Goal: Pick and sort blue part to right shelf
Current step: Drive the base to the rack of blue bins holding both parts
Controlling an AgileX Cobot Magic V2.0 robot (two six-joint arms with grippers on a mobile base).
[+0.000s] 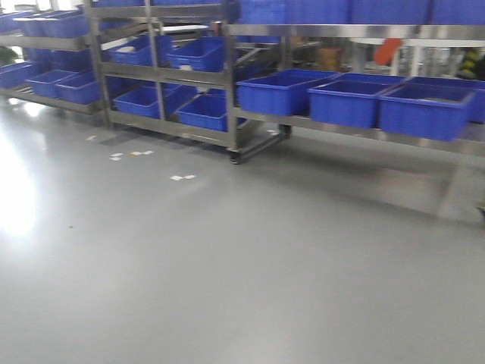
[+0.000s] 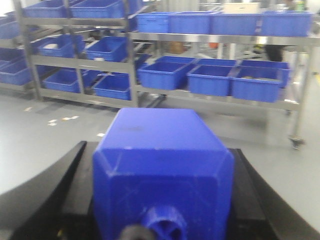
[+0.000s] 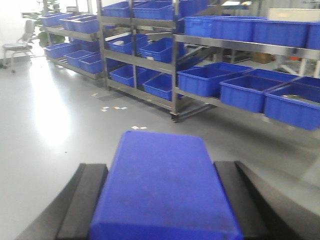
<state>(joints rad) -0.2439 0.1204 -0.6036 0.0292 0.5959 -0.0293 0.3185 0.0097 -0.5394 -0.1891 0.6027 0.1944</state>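
My left gripper (image 2: 161, 195) is shut on a blue part (image 2: 162, 150), a bottle-shaped block with a round neck facing the camera, clamped between the black fingers (image 2: 70, 185). My right gripper (image 3: 162, 200) is shut on a second blue part (image 3: 162, 185), a flat-topped rectangular block that fills the gap between its black fingers (image 3: 85, 200). Both are held above the grey floor. The right shelf (image 1: 356, 130) is a low steel rack carrying open blue bins (image 1: 352, 100); it also shows in the left wrist view (image 2: 215, 95) and the right wrist view (image 3: 240, 107). Neither gripper shows in the front view.
A wheeled steel rack (image 1: 163, 76) with tilted blue bins stands at back left, its caster (image 1: 235, 158) on the floor. More bin racks (image 1: 45, 76) line the far left. White paper scraps (image 1: 182, 177) lie on the glossy grey floor (image 1: 227, 273). A chair (image 3: 17, 47) stands far left.
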